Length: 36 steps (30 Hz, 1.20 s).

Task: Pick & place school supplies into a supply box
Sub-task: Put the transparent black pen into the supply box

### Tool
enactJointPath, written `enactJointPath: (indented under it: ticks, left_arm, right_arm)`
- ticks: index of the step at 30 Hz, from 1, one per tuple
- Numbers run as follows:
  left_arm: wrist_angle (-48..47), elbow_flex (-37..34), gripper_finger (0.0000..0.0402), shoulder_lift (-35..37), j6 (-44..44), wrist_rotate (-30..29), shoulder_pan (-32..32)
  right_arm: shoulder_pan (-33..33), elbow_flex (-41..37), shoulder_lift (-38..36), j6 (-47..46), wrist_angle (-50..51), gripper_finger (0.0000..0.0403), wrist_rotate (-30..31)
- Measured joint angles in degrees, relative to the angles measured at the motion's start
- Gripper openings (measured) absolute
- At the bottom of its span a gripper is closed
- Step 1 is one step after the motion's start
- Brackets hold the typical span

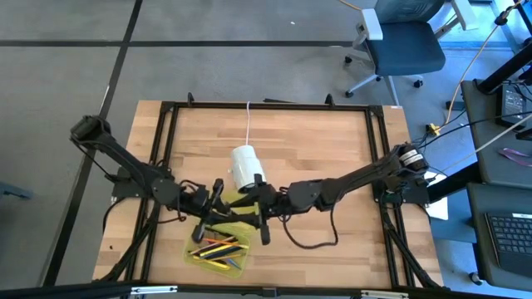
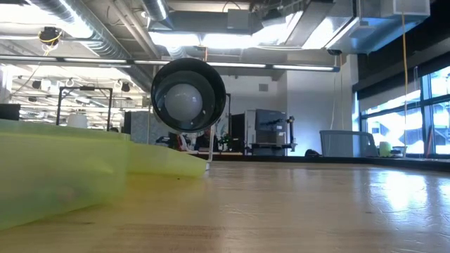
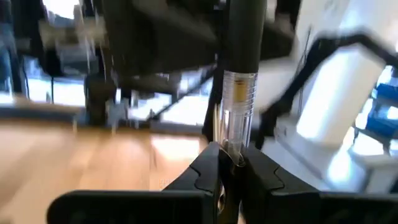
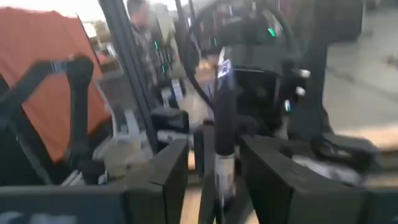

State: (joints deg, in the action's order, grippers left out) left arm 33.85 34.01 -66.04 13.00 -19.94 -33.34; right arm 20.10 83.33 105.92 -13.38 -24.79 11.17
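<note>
A pen with a clear barrel and a black upper part (image 3: 239, 74) stands upright in the air above the near middle of the table. My left gripper (image 3: 229, 168) is shut on it. In the right wrist view the same pen (image 4: 224, 143) stands between the fingers of my right gripper (image 4: 217, 171), which is open with a gap on each side. Both grippers meet (image 1: 220, 208) (image 1: 251, 206) just beyond the translucent yellow-green supply box (image 1: 193, 253). The box lies open on the table with several pens and pencils (image 1: 220, 247) in it. My left gripper pinches the pen's clear barrel near its lower end (image 3: 233, 146) between its two fingers. The fingers (image 3: 205, 171) come level and lie across the pen. The pen stands upright above the fingers, lifted clear of the table and the box.
A white cylinder (image 1: 245, 169) on a white cord (image 1: 248, 120) lies just beyond the grippers, and its round end (image 2: 188, 95) shows in the low view. The supply box (image 2: 56, 169) fills the left of that view. Bare wood extends to the far, left and right.
</note>
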Motion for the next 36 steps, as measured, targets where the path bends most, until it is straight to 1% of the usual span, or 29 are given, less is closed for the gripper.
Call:
enactJointPath:
  ticks: [4, 6, 8, 11, 13, 15, 17, 21, 23, 27, 30, 33, 36]
  left_arm:
    - [-11.63, 0.01, 0.0025, 2.62, 5.84, 0.61, -1.66]
    - [-17.91, 0.01, 0.0025, 3.12, 10.34, 3.13, -2.68]
    - [-24.98, 0.01, 0.0025, 3.02, 16.17, 6.01, -3.78]
    - [-35.45, 0.04, 0.0025, 1.18, 24.25, 9.6, -5.56]
    - [-39.27, 0.01, 0.0025, -0.68, 27.45, 11.68, -6.82]
    - [-39.61, 0.01, 0.0025, -2.43, 30.33, 14.43, -7.62]
    - [-39.85, 0.09, 0.0025, -4.61, 33.16, 18.48, -7.77]
    - [-44.79, 2.41, 0.0025, -9.95, 38.63, 24.7, -7.51]
    - [-47.13, 3.86, 0.0025, -12.97, 38.9, 27.18, -7.32]
    - [-49.54, 7.04, 0.0026, -18.61, 37.77, 30.0, -6.6]
    - [-50.57, 8.32, 0.0036, -21.51, 36.92, 32.79, -5.74]
    - [-50.5, 8.85, 0.0051, -22.87, 35.92, 35.78, -5.03]
    - [-50.62, 8.93, 0.0062, -23.14, 35.29, 36.49, -4.77]
  right_arm:
    - [0.0, 0.04, -2.43, -6.72, 12.64, 0.0159, 0.03]
    - [0.0, 0.0, -2.63, -9.76, 18.18, 0.016, 0.06]
    - [-0.02, 0.0, -2.63, -12.97, 21.65, 0.016, 0.08]
    - [-0.04, 0.0, -2.72, -17.58, 27.08, 0.016, 0.08]
    - [-0.31, 0.0, -2.72, -20.59, 31.29, 0.016, 0.37]
    - [-0.52, 0.0, -2.72, -23.43, 34.35, 0.0161, 1.02]
    - [-0.79, 0.0, -2.72, -25.48, 36.14, 0.0161, 1.17]
    - [-1.13, 0.0, -2.72, -27.1, 38.25, 0.0161, 1.22]
    - [-1.14, 0.0, -2.72, -27.05, 38.31, 0.0161, 1.23]
    - [-1.14, 0.0, -2.72, -27.08, 38.35, 0.0161, 1.24]
    - [-1.14, 0.0, -2.72, -27.33, 38.37, 0.0161, 1.24]
    - [-1.12, 0.0, -2.72, -29.37, 38.7, 0.0161, 1.23]
    - [-0.89, 0.0, -2.72, -31.85, 40.76, 0.0161, 0.61]
